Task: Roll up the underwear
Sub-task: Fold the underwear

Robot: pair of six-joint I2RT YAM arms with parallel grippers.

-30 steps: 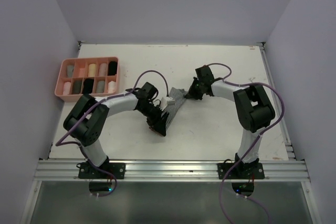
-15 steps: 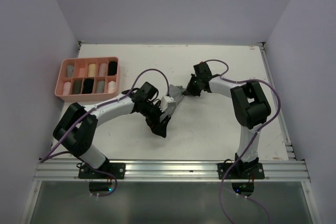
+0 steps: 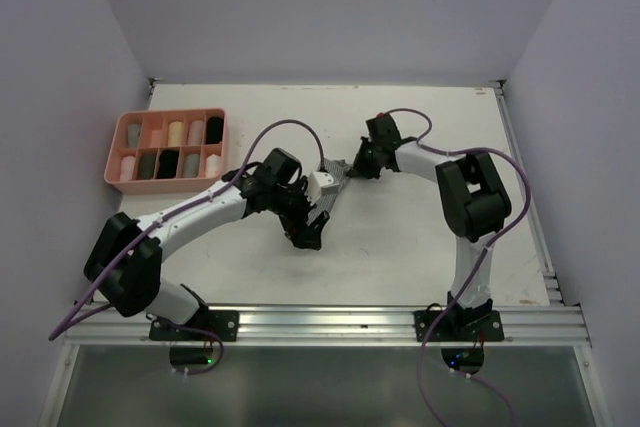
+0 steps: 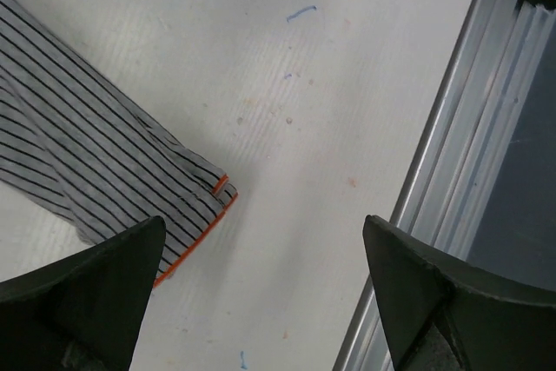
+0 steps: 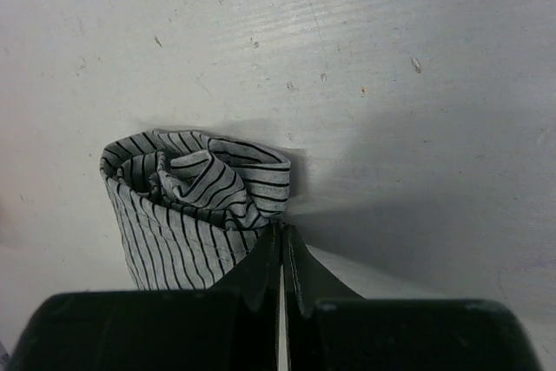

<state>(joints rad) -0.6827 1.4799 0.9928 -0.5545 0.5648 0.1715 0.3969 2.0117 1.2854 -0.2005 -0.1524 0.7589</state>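
The right claw [image 5: 281, 237] has its fingers pressed together at the lower right edge of a loose spiral of fabric. It appears to pinch a thin layer there, probably to keep the coil from springing open. That coil is the far end of the grey striped underwear [image 5: 195, 188], which lies on the white bench [image 3: 420, 247] between the two arms.

The left claw [image 4: 263, 245] is spread wide and holds nothing. It hangs low over the garment's near end, where an orange-trimmed hem [image 4: 187, 232] lies flat beside its left finger. From there it is rising away from the tail.

The rolling seems only partly done, since most of the strip is flat.

A pink tray [image 3: 172, 114] sits well apart at the far left, its compartments holding what look like finished rolls.
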